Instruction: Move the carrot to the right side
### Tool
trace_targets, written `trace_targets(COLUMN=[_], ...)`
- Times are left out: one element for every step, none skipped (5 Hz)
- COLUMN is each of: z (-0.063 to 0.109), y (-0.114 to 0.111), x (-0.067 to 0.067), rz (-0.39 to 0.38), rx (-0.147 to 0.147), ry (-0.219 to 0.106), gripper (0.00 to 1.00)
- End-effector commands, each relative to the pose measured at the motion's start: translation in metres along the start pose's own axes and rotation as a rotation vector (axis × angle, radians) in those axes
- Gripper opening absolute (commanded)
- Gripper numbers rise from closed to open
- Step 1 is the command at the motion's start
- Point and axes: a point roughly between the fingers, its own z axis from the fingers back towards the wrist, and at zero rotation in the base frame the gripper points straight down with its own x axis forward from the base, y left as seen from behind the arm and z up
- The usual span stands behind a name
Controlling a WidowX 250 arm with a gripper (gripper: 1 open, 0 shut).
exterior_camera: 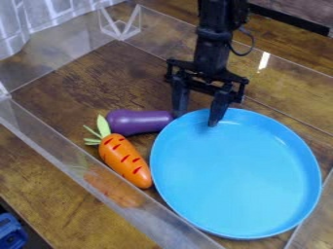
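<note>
The carrot [125, 160] lies on the wooden table at the lower left, orange with red-orange dashes, its green top pointing up-left. A purple toy eggplant [138, 122] lies just above it. My gripper [198, 103] hangs open over the far-left rim of the big blue plate [240, 175], to the upper right of the eggplant and well apart from the carrot. Its two dark fingers [180, 95] point down with nothing between them.
A clear plastic wall [78, 156] runs along the near-left side right beside the carrot. The blue plate fills most of the right half of the table. A clear plastic stand [121, 19] sits at the back left.
</note>
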Motion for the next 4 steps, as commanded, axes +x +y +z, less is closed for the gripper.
trace_targets(z=[0.012, 0.011, 0.011, 0.006], y=[0.001, 0.004, 0.011, 0.019], x=[-0.007, -0.016, -0.031, -0.039], rz=[0.048, 0.106, 0.19, 0.239], rx=[-0.04, -0.067, -0.111, -0.129], ry=[-0.04, -0.044, -0.069, -0.075], gripper=[1.0, 1.0, 1.0, 1.0])
